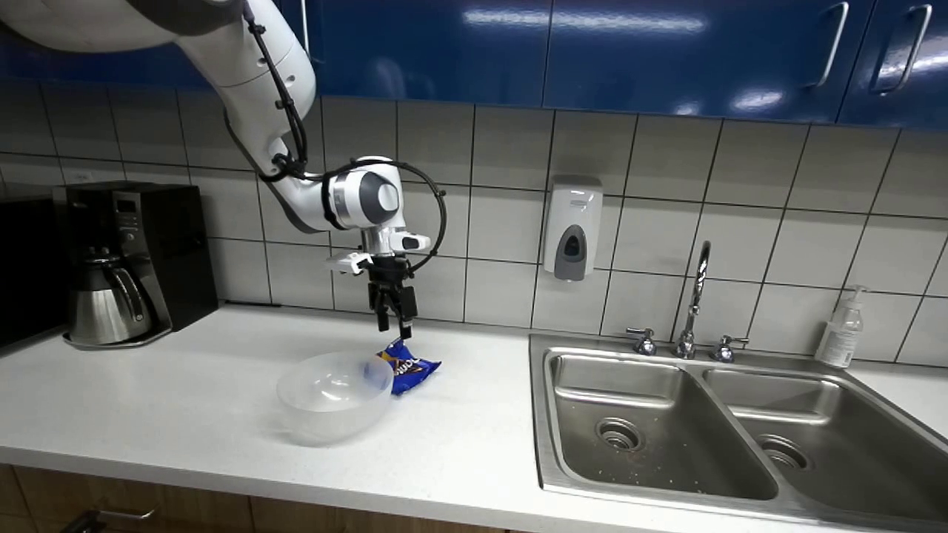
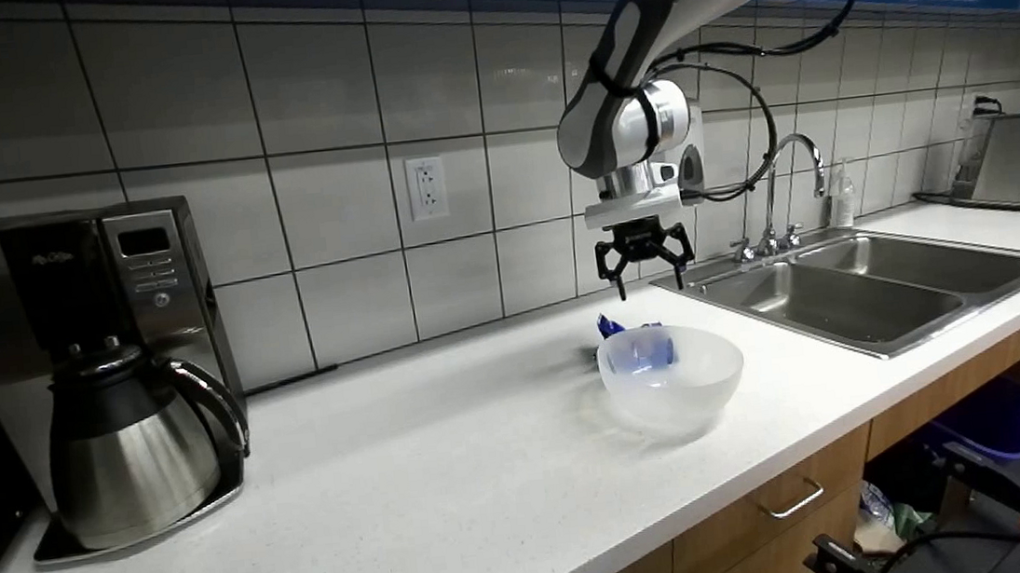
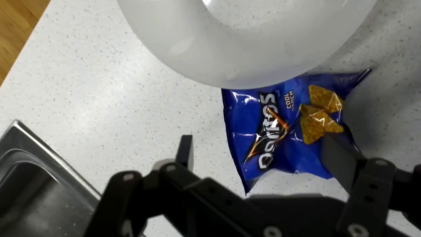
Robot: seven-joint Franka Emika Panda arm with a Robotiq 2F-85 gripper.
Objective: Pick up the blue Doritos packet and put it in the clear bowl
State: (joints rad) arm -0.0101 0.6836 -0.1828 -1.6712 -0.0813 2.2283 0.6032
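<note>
Beneath glossy blue wall cabinets (image 1: 437,44), a white Franka Panda arm (image 1: 248,111) holds its black Robotiq gripper (image 2: 651,290) pointing down above a speckled white countertop (image 1: 185,385), its two fingers (image 3: 185,149) spread wide apart. Just below the gripper, a blue Cool Ranch Doritos packet (image 3: 287,135) lies crinkled and printed side up; seen from the wrist, most of it shows between the fingers, one of which overlaps a corner. Beside the packet, also below the gripper, a clear, slightly frosted plastic bowl (image 1: 335,411) sits mouth up, its rim overlapping one edge of the packet in the wrist view; whether the two touch, I cannot tell from here. Left of the gripper in both exterior views is a drip coffee maker (image 2: 160,292) with its stainless steel carafe (image 2: 131,477); to the right is a double-basin stainless steel sink (image 1: 659,422) with a gooseneck faucet (image 1: 696,296). Behind the gripper runs a tiled backsplash (image 1: 511,222), where a wall-mounted soap dispenser (image 1: 574,228) hangs, right of the gripper; farther right stands a pump bottle (image 1: 842,337).
</note>
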